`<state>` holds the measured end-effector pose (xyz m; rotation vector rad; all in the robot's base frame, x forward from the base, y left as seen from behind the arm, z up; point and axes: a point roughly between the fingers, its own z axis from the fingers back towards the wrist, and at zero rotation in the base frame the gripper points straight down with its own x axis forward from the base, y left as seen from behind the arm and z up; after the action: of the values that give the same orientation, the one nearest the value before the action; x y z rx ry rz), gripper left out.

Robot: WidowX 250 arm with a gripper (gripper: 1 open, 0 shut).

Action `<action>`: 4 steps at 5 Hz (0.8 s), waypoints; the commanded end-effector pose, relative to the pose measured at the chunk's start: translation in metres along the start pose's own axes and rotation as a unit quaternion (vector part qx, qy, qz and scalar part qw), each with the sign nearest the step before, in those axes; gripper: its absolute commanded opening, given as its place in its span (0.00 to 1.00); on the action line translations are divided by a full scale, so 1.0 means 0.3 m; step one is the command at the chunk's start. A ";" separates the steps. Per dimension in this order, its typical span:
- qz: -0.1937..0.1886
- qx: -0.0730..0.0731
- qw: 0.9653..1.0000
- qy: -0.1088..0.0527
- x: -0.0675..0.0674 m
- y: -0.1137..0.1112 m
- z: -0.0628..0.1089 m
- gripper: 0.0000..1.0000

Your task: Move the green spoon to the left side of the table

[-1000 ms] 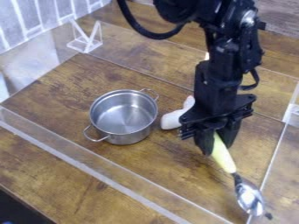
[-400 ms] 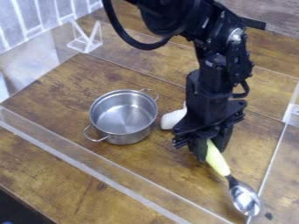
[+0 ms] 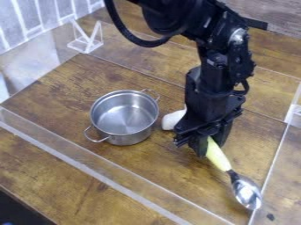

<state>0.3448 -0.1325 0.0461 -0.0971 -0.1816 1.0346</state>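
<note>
Camera: pincer (image 3: 207,141) clamps green spoon (image 3: 223,167), rounded plastic handle.

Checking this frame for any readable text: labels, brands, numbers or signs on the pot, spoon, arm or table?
None. No readable text shows on the pot, the green spoon, the gripper, the arm or the table. The picture is small and soft, so fine print would not be legible.

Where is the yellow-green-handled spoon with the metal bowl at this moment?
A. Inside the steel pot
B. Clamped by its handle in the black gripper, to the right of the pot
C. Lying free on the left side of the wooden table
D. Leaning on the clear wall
B: the black gripper is shut on the yellow-green handle of the spoon, right of the steel pot.
</note>
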 end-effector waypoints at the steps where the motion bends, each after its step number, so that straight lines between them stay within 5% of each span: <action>1: 0.023 -0.056 0.998 -0.015 -0.042 -0.078 0.130 0.00; 4: -0.035 -0.070 0.997 -0.008 0.002 -0.069 0.146 0.00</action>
<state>0.3454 -0.1464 0.0559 -0.1284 -0.2045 0.9441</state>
